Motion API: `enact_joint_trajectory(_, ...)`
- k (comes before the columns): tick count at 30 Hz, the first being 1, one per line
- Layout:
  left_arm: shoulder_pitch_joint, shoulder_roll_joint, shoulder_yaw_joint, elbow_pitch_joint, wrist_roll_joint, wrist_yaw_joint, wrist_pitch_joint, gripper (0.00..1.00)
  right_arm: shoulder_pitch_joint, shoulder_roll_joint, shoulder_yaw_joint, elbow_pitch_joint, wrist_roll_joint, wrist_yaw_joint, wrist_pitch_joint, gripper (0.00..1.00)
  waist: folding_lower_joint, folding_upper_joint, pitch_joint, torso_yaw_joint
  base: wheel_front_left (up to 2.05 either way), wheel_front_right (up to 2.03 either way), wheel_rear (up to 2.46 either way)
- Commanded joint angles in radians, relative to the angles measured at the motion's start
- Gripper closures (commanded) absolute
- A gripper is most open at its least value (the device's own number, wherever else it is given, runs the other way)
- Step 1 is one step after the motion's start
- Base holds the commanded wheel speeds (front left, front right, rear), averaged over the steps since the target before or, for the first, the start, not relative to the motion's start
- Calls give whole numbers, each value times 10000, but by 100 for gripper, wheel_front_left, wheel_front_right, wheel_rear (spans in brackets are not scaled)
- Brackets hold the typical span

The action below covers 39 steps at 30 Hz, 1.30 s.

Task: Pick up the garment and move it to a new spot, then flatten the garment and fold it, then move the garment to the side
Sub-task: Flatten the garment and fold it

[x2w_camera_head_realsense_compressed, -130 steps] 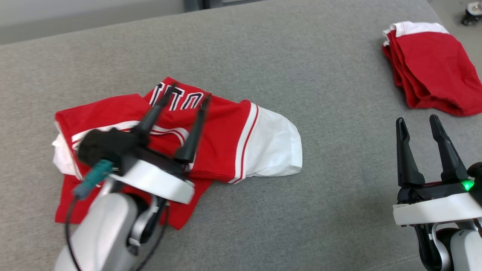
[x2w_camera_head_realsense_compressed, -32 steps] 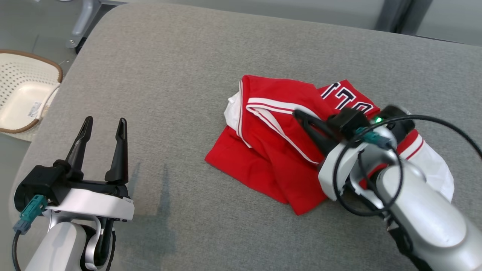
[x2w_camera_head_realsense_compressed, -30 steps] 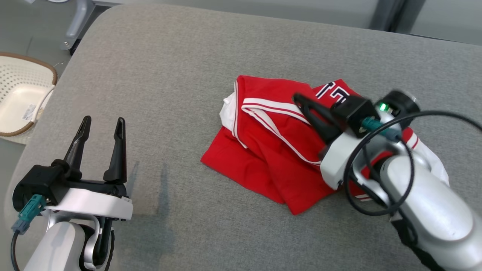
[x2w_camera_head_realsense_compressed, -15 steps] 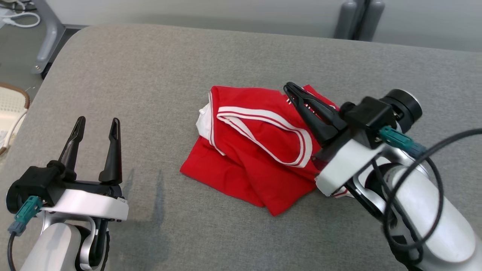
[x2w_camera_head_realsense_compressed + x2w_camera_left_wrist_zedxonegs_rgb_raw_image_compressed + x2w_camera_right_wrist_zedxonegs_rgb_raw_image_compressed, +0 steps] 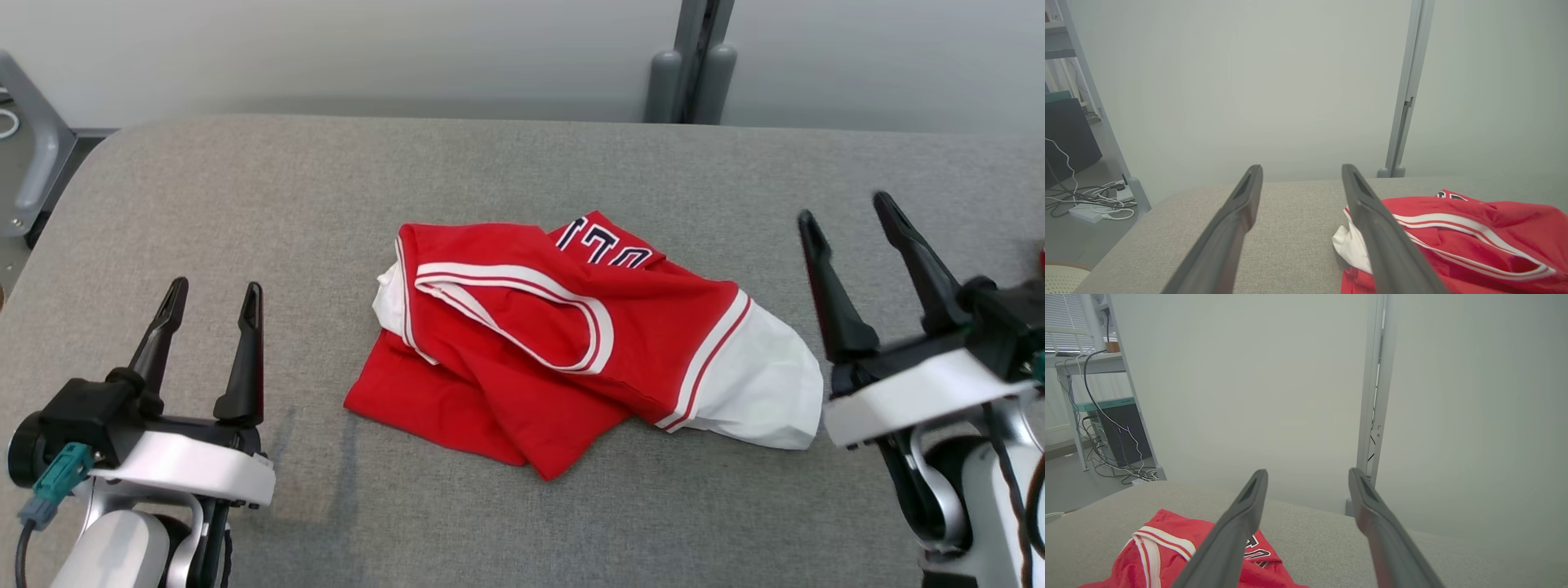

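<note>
Right gripper point(image 5: 842, 207) blurred, apparently empty, near garment point(image 5: 522, 343).

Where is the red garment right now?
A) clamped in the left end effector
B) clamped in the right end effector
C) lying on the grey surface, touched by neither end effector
C: the garment lies on the grey surface; the left end effector and right end effector stand open, clear of it.

The garment point(image 5: 571, 343) lies in the middle of the table point(image 5: 245, 204). The left gripper point(image 5: 215, 287) is at its near left and the right gripper point(image 5: 844, 209) at its right, both apart from it. A post point(image 5: 690, 61) stands behind the table's far edge.
</note>
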Motion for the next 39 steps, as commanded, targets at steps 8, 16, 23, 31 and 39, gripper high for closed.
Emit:
enact_joint_trajectory(8,491,202,-33,-283,-28,212,278,0,1439,310,-869,-402,-94,3,74,0,0,-1,-450,-537,0,0,0)
enact_joint_trajectory(16,991,146,-237,-379,-103,298,487,0,2622,497,-1237,-295,108,3,65,0,0,-1,-973,-673,0,0,0)
enact_joint_trajectory(23,1433,162,-335,-442,-182,373,605,0,3078,555,-1245,-269,238,3,56,0,0,-1,-1191,-702,0,0,0)
enact_joint_trajectory(31,1336,214,-385,-531,-233,396,648,0,3113,559,-1253,-355,110,3,180,0,0,-1,-1115,-641,0,0,0)
enact_joint_trajectory(39,1259,217,-356,-526,-281,455,592,0,3066,563,-1275,-408,162,3,173,0,0,-1,-1063,-636,0,0,0)
